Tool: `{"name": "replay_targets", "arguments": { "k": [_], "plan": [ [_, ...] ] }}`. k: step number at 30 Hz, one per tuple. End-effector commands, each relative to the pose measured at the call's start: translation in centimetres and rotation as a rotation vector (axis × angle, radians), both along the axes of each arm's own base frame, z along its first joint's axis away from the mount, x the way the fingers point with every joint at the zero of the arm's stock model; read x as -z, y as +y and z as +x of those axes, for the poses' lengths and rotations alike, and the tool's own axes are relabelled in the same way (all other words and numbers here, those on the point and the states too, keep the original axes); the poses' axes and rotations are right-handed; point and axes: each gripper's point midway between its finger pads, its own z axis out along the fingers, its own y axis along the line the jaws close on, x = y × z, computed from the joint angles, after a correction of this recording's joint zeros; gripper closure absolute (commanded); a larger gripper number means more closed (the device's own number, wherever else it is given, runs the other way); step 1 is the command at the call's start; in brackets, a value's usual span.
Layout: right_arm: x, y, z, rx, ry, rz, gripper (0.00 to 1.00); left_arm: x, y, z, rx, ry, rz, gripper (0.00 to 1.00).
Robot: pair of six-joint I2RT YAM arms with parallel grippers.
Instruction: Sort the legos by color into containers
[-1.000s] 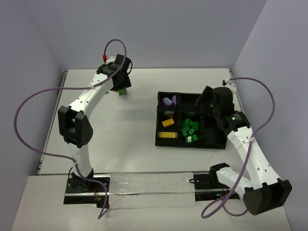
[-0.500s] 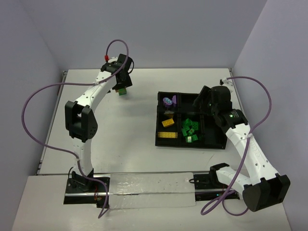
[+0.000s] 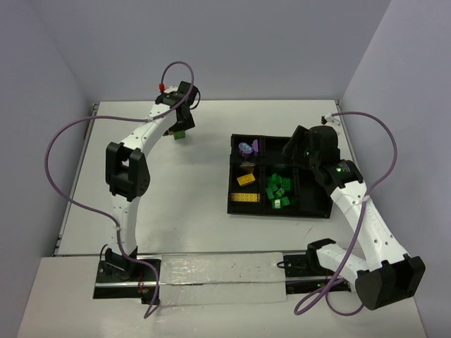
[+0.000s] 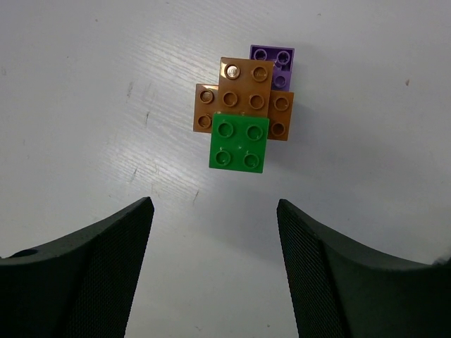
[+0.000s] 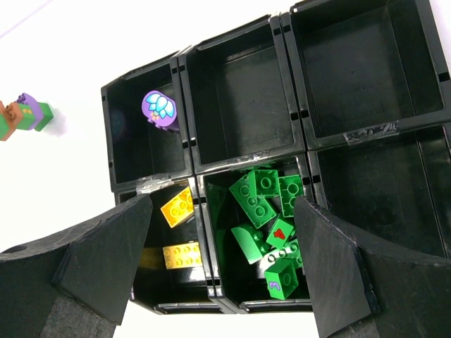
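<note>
A small cluster (image 4: 243, 105) of joined legos sits on the desk (image 3: 190, 211), well apart from the black tray (image 3: 278, 211), at about 10 o'clock from it in the overhead view. In the left wrist view it lies at 12 o'clock from the left pincer (image 4: 213, 208), whose jaws stand apart with nothing between them. A green brick (image 4: 239, 143) tops the near end, orange bricks (image 4: 243, 91) sit beneath it, and a purple brick (image 4: 273, 63) pokes out at 1 o'clock.

The right pincer (image 5: 222, 211) hangs spread and unladen over the tray. Under it the compartments hold loose green bricks (image 5: 264, 204) in the middle, yellow bricks (image 5: 180, 232) at 9 o'clock of those, and a purple piece (image 5: 160, 109) at 11 o'clock.

The cluster looks light, rigid and smooth, so it will likely lift as one lump. The flat side walls of the green brick seem the surest hold; squeezing across the studs or a corner risks it squirting out. Splitting the colours probably needs the second pincer.
</note>
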Motion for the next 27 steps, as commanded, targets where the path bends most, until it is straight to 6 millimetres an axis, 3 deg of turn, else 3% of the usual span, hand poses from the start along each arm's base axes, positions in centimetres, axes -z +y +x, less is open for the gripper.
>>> {"name": "replay_targets", "arguments": {
  "k": [1,8,27],
  "plan": [
    [-2.0,0.2,0.3,0.002,-0.07,0.019,0.11,-1.8,-0.4,2.0,-0.001,-0.077,-0.033,0.22],
    [-2.1,0.1,0.3,0.002,-0.075,0.016,0.11,-1.2,-0.3,3.0,0.019,-0.079,-0.039,0.31],
    [-2.0,-0.1,0.0,0.01,-0.073,0.008,0.11,0.6,0.0,4.2,0.026,-0.06,-0.027,0.39]
  ]
}}
